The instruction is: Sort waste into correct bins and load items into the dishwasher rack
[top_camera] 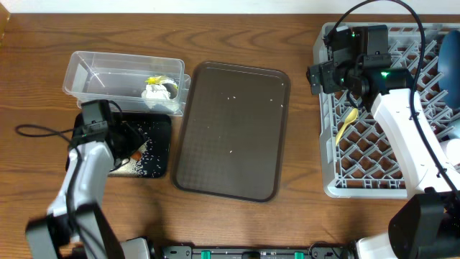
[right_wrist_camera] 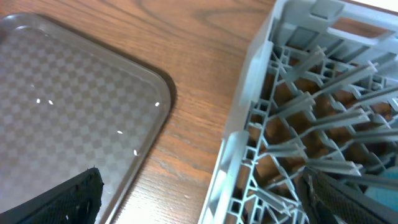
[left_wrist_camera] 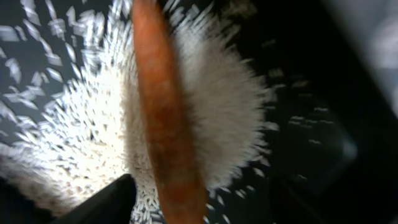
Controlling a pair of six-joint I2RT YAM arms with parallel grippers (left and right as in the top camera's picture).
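Carrot [left_wrist_camera: 165, 124] straight below left hand [top_camera: 128, 142], long axis 12–6 in wrist view, over rice [left_wrist_camera: 74, 137]; left spread unclear; right hand [top_camera: 316, 75] apart.

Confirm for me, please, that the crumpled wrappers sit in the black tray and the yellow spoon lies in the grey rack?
Not quite: the overhead view shows the crumpled wrappers in the clear tub, not the black tray. The yellow spoon does lie in the grey rack.
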